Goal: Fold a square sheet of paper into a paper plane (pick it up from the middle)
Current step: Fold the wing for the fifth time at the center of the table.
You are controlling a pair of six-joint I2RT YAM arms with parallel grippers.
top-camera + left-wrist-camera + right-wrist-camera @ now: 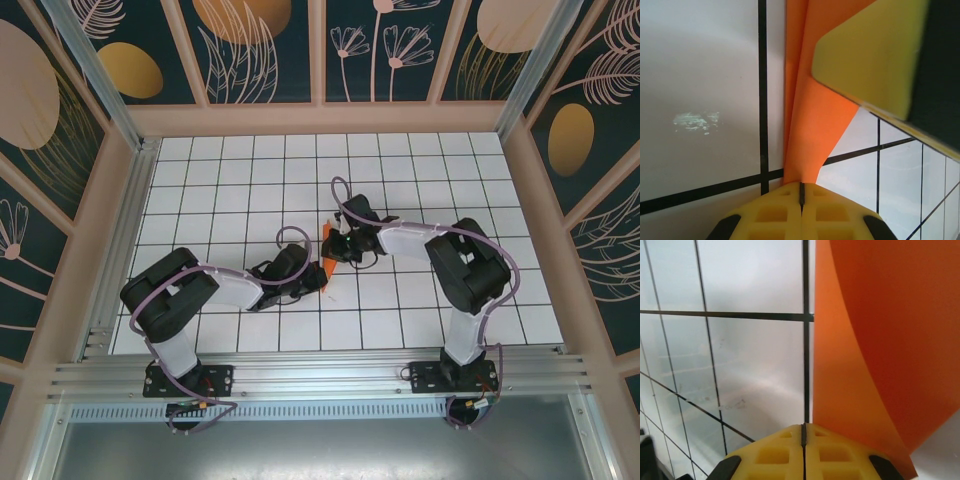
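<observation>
The square sheet of paper [328,262] is a narrow, folded orange shape held up between the two arms at mid-table. In the left wrist view the paper [815,115] comes straight out of the seam of my left gripper [801,186], which is shut on its lower end. One yellow finger [870,55] of the right gripper lies flat against the paper's upper part. My right gripper [803,428] is shut, with no orange in its seam. The paper [880,340] runs beside and behind its right finger. From above, the left gripper [318,275] and right gripper [338,250] nearly meet.
The white table [250,180] has a black grid and is walled on three sides by tall, wood-framed panels with flower prints. An aluminium rail [320,375] carrying both arm bases runs along the near edge. Purple cables [345,195] loop over each arm.
</observation>
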